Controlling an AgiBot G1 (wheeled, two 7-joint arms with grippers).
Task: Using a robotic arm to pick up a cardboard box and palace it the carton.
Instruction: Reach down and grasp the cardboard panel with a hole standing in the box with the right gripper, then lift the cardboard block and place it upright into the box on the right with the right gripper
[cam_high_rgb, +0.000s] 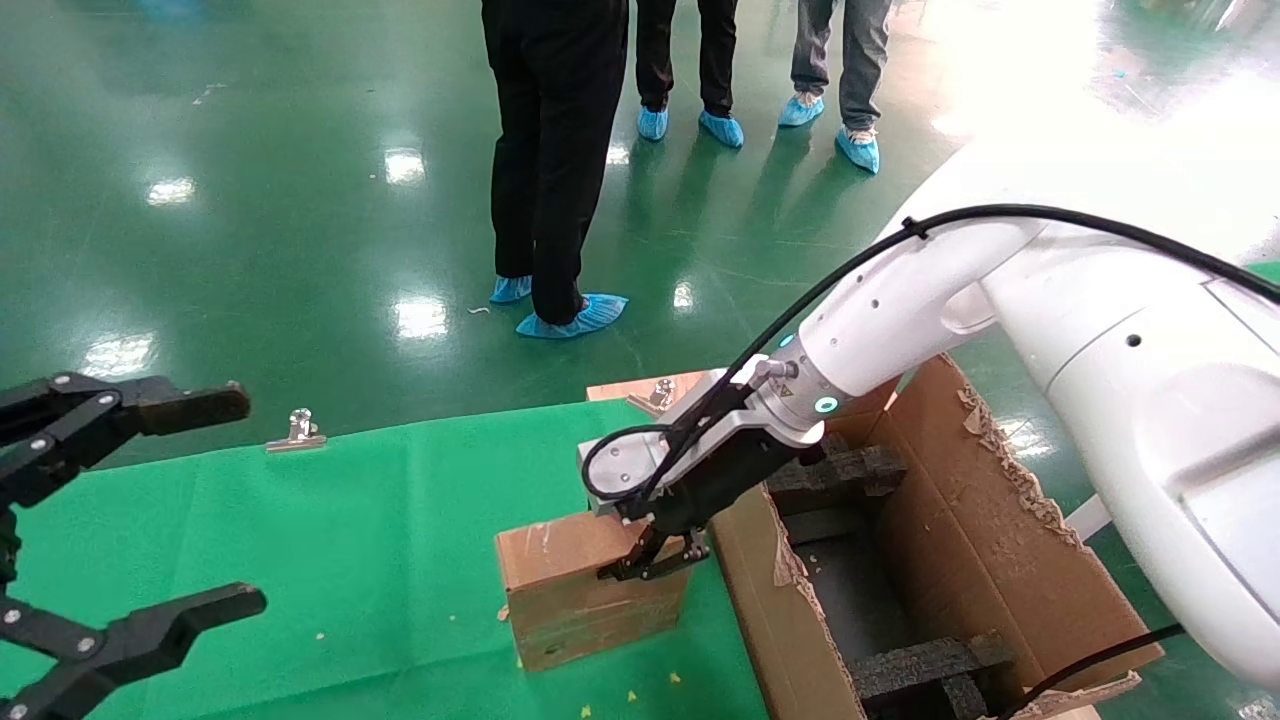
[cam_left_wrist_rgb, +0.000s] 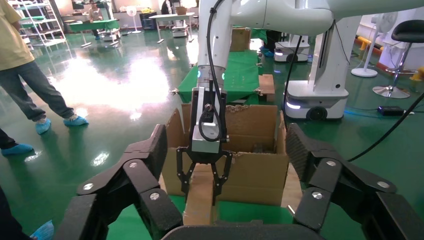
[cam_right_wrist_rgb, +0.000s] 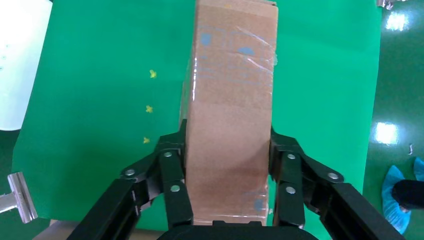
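The small brown cardboard box (cam_high_rgb: 570, 590) with taped seams stands on its narrow edge on the green cloth, right beside the carton (cam_high_rgb: 960, 520). The white robotic arm (cam_high_rgb: 900, 320) reaches down from the right. My right gripper (cam_high_rgb: 655, 555) is closing on the box's top, one finger at each broad side. The right wrist view shows the box (cam_right_wrist_rgb: 232, 90) between the right gripper's fingers. The carton is open, with ragged flaps and black foam inserts (cam_high_rgb: 930, 670). My left gripper (cam_high_rgb: 250, 500) is open and empty at the far left, facing the box (cam_left_wrist_rgb: 200, 200) and the carton (cam_left_wrist_rgb: 255, 170).
A metal binder clip (cam_high_rgb: 296, 430) sits on the cloth's far edge. Several people in blue shoe covers (cam_high_rgb: 575, 315) stand on the green floor beyond the table. Another white robot base (cam_left_wrist_rgb: 320, 95) stands behind the carton.
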